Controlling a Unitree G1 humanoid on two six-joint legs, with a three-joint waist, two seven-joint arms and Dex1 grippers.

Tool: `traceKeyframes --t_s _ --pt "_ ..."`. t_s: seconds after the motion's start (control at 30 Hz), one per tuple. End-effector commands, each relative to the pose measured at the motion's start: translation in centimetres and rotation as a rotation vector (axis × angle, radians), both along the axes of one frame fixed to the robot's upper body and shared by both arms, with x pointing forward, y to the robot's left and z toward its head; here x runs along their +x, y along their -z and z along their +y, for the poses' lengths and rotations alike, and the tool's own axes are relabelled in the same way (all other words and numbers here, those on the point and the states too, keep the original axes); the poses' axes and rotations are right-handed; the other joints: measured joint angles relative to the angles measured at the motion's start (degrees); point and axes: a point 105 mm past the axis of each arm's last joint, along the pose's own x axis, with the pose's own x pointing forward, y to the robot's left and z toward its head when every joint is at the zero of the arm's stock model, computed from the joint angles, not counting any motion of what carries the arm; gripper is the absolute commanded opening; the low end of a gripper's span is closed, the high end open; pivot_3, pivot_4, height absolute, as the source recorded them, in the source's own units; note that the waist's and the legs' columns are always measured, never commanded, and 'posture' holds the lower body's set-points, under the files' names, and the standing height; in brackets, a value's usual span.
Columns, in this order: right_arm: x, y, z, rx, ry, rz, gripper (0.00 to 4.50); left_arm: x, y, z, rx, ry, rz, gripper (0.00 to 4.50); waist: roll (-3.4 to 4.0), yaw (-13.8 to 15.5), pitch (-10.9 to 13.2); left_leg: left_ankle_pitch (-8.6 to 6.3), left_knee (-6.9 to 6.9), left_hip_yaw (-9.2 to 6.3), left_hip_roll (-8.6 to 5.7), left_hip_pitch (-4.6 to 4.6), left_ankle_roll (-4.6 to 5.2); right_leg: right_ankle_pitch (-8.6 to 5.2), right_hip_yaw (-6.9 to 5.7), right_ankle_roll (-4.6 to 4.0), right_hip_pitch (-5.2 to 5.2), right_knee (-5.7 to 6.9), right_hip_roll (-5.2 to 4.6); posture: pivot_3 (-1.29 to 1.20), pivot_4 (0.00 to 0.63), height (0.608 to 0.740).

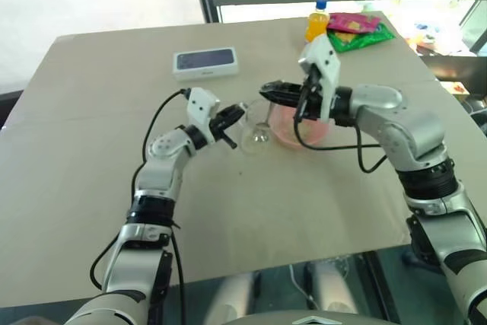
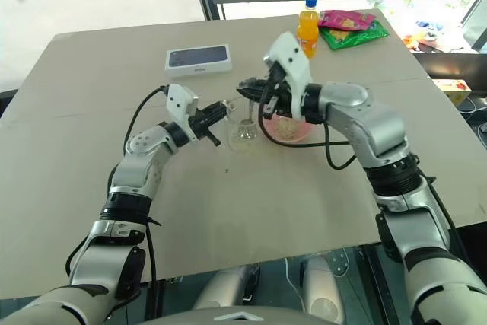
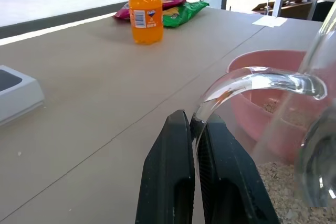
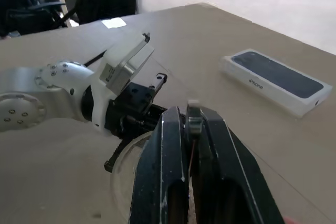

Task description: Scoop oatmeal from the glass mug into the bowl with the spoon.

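Inside glass mug (image 3: 294, 145): oatmeal (image 3: 278, 187); some in bowl (image 3: 262, 72)

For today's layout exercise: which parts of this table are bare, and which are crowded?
Bare: the table's near half, and its left side beside the phone box. Crowded: the middle, around mug and bowl, and the far right corner with bottle and packets.

Mug (image 3: 252, 85): clear glass, smooth, catching glossy highlights along its handle. Bowl (image 3: 273, 66): pink, matt. Oatmeal (image 3: 278, 187): pale, rough, flaky. Table (image 1: 251, 218): beige top, matt and smooth. Left gripper (image 3: 197, 182) fingers (image 3: 168, 182): black plastic, showing a soft sheen. Bottle (image 3: 145, 6): glossy orange plastic. Box (image 4: 275, 80): white card, dark smooth lid.
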Motion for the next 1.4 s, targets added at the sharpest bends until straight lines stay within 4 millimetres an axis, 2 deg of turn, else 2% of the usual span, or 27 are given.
traceKeyframes --t_s 0.03,0.17,0.37,0.57,0.7,1.1,1.4 --pt "0.0 -0.6 0.1 -0.043 0.000 -0.100 0.00 -0.4 -2.7 -0.5 0.003 0.024 -0.115 0.03 0.00 0.0 0.0 0.00 0.00 0.00 0.00 0.00 0.00 0.00 0.00 0.00 0.00 0.00 0.00 0.00 0.150 0.740" --pt "0.0 0.2 0.3 -0.066 -0.015 -0.071 0.00 -0.4 -2.7 -0.6 0.005 0.025 -0.116 0.03 0.00 0.0 0.0 0.00 0.00 0.00 -0.01 0.00 0.00 0.00 0.00 0.00 0.00 -0.01 -0.01 0.00 0.150 0.740" --pt "-0.5 0.3 0.5 0.118 0.013 0.228 0.00 -0.4 -2.3 -0.4 0.018 0.020 -0.113 0.03 0.00 0.0 0.0 0.00 0.00 -0.04 0.01 0.00 -0.01 0.00 -0.01 -0.01 0.00 0.01 0.00 0.00 0.150 0.740" --pt "1.6 -1.6 -1.1 0.291 0.148 0.361 0.00 -0.5 -1.0 -0.4 0.025 0.013 -0.098 0.03 0.01 0.0 0.0 0.00 0.00 -0.04 0.00 -0.01 -0.01 0.00 -0.01 -0.01 0.00 0.02 0.00 0.00 0.150 0.740" --pt "2.3 -3.0 -2.1 0.380 0.184 0.420 0.00 -0.5 -0.1 -0.2 0.017 -0.002 -0.085 0.03 0.01 -0.1 0.0 0.00 0.00 -0.03 0.00 0.00 -0.01 0.01 0.00 -0.01 -0.01 0.04 0.00 0.00 0.150 0.740" --pt "2.4 -4.9 -3.7 0.470 0.219 0.502 0.00 -0.8 2.1 0.9 -0.066 -0.084 -0.047 0.03 0.04 -0.1 0.0 0.00 0.03 -0.01 0.00 0.02 0.00 0.00 0.04 -0.01 -0.05 0.23 -0.01 0.00 0.150 0.740" --pt "2.6 -5.8 -4.6 0.535 0.249 0.577 0.00 -0.9 2.6 0.5 -0.096 -0.106 -0.043 0.03 0.07 -0.1 -0.1 0.00 0.05 0.05 -0.01 0.04 0.00 0.00 0.12 -0.02 -0.10 0.40 -0.02 0.00 0.150 0.740"
